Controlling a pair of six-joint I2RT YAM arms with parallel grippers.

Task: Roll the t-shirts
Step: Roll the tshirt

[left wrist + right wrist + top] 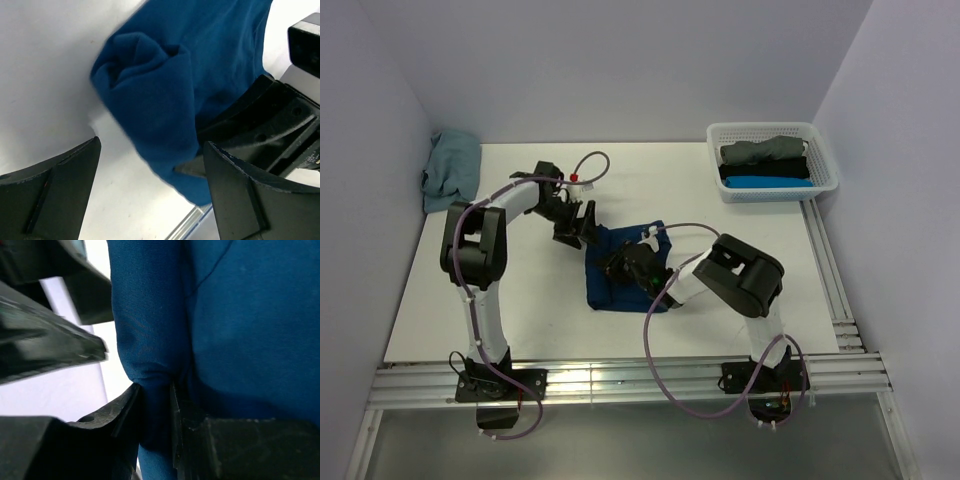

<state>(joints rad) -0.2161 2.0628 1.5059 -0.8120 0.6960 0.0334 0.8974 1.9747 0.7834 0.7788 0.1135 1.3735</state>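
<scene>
A dark navy t-shirt point(620, 285) lies folded in the middle of the table, its left end rolled up. My right gripper point(618, 266) rests on it and is shut on a fold of the navy cloth point(155, 390). My left gripper point(582, 228) hovers at the shirt's far left corner, open and empty. In the left wrist view the rolled end point(150, 95) lies between and beyond the spread fingers point(235, 190), with the right gripper's black body behind it.
A pale teal shirt point(452, 168) lies bunched at the far left corner. A white lattice basket point(825, 160) at the far right holds grey, black and bright blue rolled shirts. Metal rails run along the table's near and right edges.
</scene>
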